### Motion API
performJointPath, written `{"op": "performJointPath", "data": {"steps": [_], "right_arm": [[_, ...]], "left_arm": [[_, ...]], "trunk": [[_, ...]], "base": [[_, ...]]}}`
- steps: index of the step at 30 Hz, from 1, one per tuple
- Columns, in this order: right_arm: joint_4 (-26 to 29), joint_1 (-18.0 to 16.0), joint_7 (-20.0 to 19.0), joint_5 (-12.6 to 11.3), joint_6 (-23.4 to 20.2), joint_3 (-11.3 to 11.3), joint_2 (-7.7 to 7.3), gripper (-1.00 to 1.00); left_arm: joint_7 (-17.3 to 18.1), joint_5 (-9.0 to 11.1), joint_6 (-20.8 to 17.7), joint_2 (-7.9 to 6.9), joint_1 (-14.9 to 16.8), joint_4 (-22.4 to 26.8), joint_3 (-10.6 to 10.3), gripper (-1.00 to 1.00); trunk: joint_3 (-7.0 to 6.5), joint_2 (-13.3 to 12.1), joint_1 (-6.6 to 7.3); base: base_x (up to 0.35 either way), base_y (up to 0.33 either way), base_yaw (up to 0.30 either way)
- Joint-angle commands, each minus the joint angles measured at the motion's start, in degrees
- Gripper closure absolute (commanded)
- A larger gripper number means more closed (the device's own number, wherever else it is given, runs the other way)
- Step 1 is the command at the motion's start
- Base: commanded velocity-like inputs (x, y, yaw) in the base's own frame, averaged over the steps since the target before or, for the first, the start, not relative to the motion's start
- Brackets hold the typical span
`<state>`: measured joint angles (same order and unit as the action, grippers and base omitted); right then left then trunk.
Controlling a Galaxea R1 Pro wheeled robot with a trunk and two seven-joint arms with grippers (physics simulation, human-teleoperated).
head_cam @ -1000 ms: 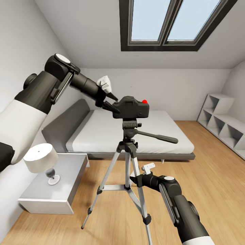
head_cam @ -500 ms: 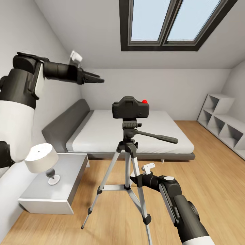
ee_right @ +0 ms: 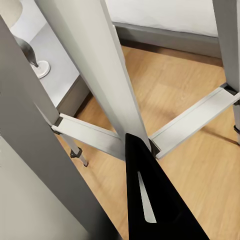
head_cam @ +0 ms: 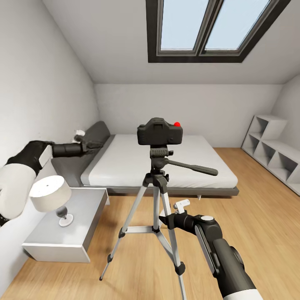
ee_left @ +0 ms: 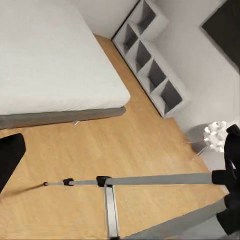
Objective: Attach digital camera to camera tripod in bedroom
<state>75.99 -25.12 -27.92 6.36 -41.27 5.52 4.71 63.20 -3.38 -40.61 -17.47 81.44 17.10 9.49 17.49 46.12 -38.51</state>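
The camera sits on the tripod head in front of the bed. The left claw hangs empty beside the headboard; I cannot tell its width. The right claw grips a tripod leg. Best to let go gently, without jolting the stand

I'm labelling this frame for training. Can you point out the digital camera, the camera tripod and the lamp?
digital camera [head_cam: 160,132], head view, front of its black body.
camera tripod [head_cam: 156,199], head view, silver centre column below the head.
lamp [head_cam: 50,193], head view, its white shade.
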Motion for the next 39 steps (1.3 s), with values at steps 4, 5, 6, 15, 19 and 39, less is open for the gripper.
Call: {"op": "performJointPath", "data": {"steps": [4, 5, 6, 15, 19, 39], "right_arm": [[0.03, -0.01, -0.46, 0.85, -0.21, 0.01, 0.04, 1.00], [0.03, -0.01, -0.46, 0.85, -0.21, 0.01, 0.04, 1.00], [0.03, -0.01, -0.46, 0.85, -0.21, 0.01, 0.04, 1.00], [0.03, -0.01, -0.47, 0.84, -0.21, 0.02, 0.04, 1.00], [0.03, -0.01, -0.44, 0.78, -0.21, 0.02, 0.04, 1.00], [0.03, -0.01, -0.47, 0.71, -0.51, -0.07, 0.04, 1.00]], "left_arm": [[-10.53, 0.27, 11.19, -1.10, -0.91, -10.74, 0.97, -1.00], [-12.16, 0.56, 13.64, -1.11, -1.13, -12.12, 1.00, -1.00], [-13.77, 0.91, 16.12, -1.07, -1.46, -13.19, 1.03, -1.00], [-28.27, 18.79, 40.57, -0.46, -15.84, -16.89, 1.35, -1.00], [-31.44, 29.80, 42.76, -0.50, -22.90, -17.03, 1.39, -1.00], [-46.93, 32.30, 35.19, 6.30, -49.37, -17.02, 0.75, -1.00]], "trunk": [[0.09, 0.06, -0.01], [0.09, 0.06, -0.01], [0.09, 0.06, -0.01], [0.09, 0.06, -0.01], [0.09, 0.06, -0.01], [0.09, 0.06, -0.01]], "base": [[0.000, 0.000, 0.000], [0.000, 0.000, 0.000], [0.000, 0.000, 0.000], [0.000, 0.000, 0.000], [0.000, 0.000, 0.000], [0.000, 0.000, 0.000]]}}
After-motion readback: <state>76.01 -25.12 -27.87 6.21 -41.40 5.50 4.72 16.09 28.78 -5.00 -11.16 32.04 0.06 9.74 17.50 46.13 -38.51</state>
